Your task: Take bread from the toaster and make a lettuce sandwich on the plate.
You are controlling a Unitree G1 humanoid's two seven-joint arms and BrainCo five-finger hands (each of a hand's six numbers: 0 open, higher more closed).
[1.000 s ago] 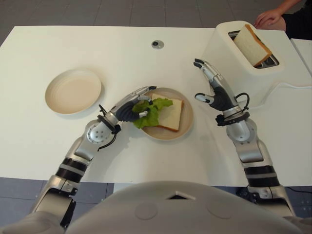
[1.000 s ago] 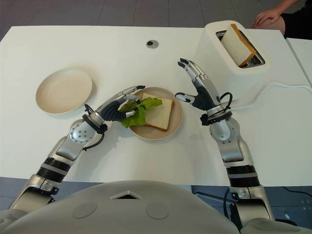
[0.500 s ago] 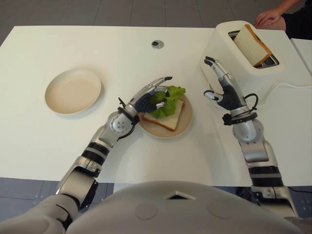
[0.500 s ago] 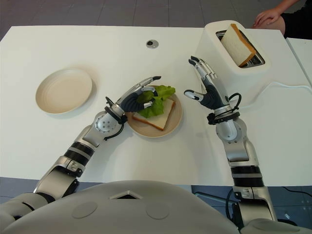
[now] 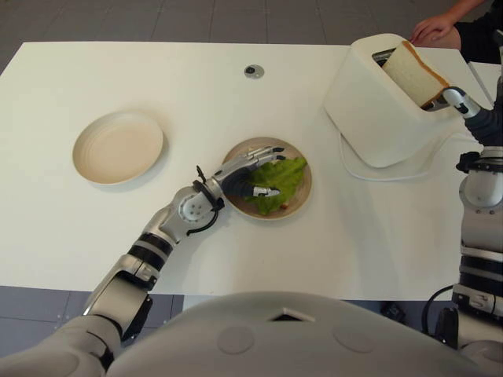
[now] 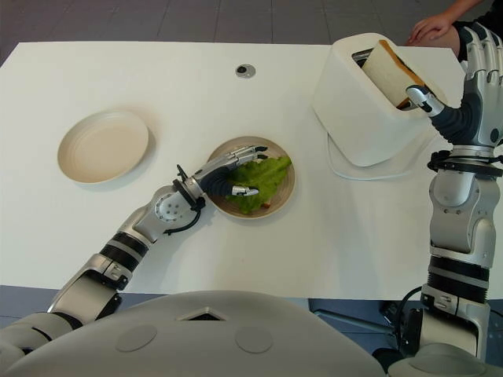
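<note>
At the far left of the white table [image 5: 196, 94] I see an empty cream plate [image 5: 118, 147], well apart from everything else. A small round metal fitting [image 5: 253, 71] sits in the tabletop near the far edge.

The left hand [image 5: 240, 172] lies over the left part of the brown plate [image 5: 263, 215]. It is open: the fingers are stretched out to the right over the plate and the thumb tip rests on the lettuce leaf [image 5: 281, 174]. The leaf lies spread on this plate and covers most of its middle.

To the right stands the white toaster [image 5: 373, 110], with its white cable [image 5: 369, 176] curving on the table just before it. One bread slice [image 5: 413, 71] sticks out of the slot, tilted.

The right hand [image 6: 470, 86] is at the right side of the toaster, open, with the fingers pointing up. Its thumb reaches to the lower edge of the slice; I cannot tell if it touches.
</note>
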